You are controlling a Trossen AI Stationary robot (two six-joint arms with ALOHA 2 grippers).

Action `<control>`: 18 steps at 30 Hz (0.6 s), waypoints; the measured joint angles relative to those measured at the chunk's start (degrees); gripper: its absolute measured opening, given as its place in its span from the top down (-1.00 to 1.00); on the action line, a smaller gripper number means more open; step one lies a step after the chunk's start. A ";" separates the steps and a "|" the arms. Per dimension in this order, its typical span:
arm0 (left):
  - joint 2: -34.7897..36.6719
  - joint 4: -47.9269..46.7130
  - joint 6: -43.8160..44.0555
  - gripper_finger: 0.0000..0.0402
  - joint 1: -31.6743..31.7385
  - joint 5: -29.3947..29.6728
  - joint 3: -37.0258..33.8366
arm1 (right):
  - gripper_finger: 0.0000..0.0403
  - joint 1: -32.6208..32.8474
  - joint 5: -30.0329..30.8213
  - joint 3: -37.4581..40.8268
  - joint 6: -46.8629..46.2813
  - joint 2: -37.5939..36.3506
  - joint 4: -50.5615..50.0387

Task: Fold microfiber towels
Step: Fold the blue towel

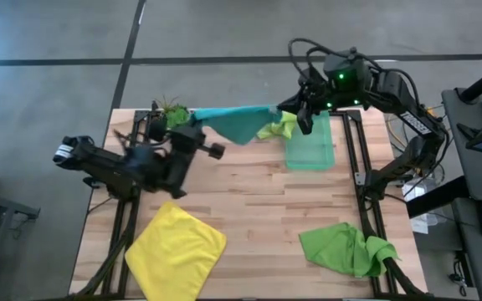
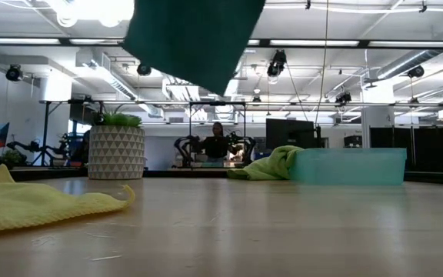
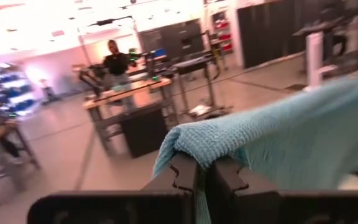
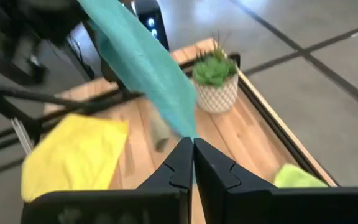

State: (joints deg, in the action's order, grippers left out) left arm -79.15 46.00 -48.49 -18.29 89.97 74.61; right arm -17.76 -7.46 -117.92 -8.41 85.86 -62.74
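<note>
Both grippers are clamped on the teal towel (image 1: 237, 122): your left gripper (image 3: 204, 177) pinches 1 corner, your right gripper (image 4: 192, 163) the other, and the cloth hangs stretched between them above the far edge of the table (image 1: 258, 201). Pull the arms further apart and a corner may slip out, since each grip looks shallow. Swing low and the hanging edge may drag over the potted plant (image 1: 170, 109).

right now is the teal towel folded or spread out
Spread, not folded: the teal towel hangs stretched above the table between the left gripper and the right gripper, each shut on a corner.
</note>
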 joint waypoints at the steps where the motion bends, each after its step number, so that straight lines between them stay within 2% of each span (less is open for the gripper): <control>1: 0.61 0.05 0.19 1.00 -1.23 0.07 0.00 | 0.96 0.03 0.00 0.19 0.11 0.00 -0.71; 7: 2.11 0.02 0.80 1.00 -9.19 0.07 0.00 | 0.96 3.19 0.04 1.89 0.07 0.00 -4.34; 11: 2.02 0.09 6.80 1.00 -13.25 0.05 -1.01 | 0.96 7.66 0.04 5.67 -1.51 -0.07 -4.10; 15: 2.61 0.09 12.26 1.00 -14.50 0.06 -3.97 | 0.96 13.54 0.07 11.20 -2.02 -0.52 2.19; 18: 3.53 0.20 12.58 1.00 -14.09 0.06 -4.53 | 0.96 18.30 0.02 16.23 -0.90 -1.28 13.38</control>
State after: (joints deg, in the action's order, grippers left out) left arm -75.62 46.20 -35.91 -32.38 90.02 70.08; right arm 0.54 -7.44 -101.69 -9.31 84.58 -49.36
